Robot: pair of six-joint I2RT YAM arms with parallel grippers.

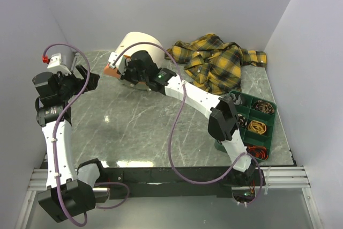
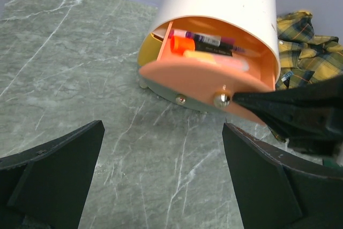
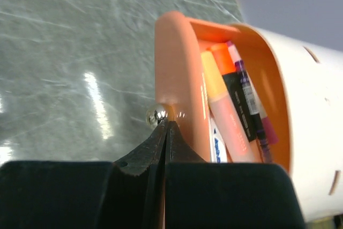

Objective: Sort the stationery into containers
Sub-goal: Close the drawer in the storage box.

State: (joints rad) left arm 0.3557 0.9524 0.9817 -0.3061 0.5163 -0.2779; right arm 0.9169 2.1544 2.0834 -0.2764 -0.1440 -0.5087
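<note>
The cream drum-shaped drawer box [image 1: 140, 44] lies at the back of the table with its orange drawer [image 2: 198, 79] pulled partly out. Inside lie an orange highlighter [image 2: 182, 44], a peach marker [image 3: 228, 116] and a black pen [image 2: 211, 39]. My right gripper [image 3: 167, 124] is shut, and its tips touch the drawer's shiny knob [image 3: 159, 115] from below. My left gripper [image 2: 162, 127] is open over bare table in front of the drawer, with nothing between its fingers. The dark green tray [image 1: 270, 127] sits at the right edge.
A yellow-and-black plaid shirt [image 1: 217, 60] lies crumpled at the back right, beside the box. The tray's compartments hold coiled rubber bands [image 1: 258, 127]. A second small knob [image 2: 181, 100] sits on the grey-green drawer below the orange one. White walls enclose the table.
</note>
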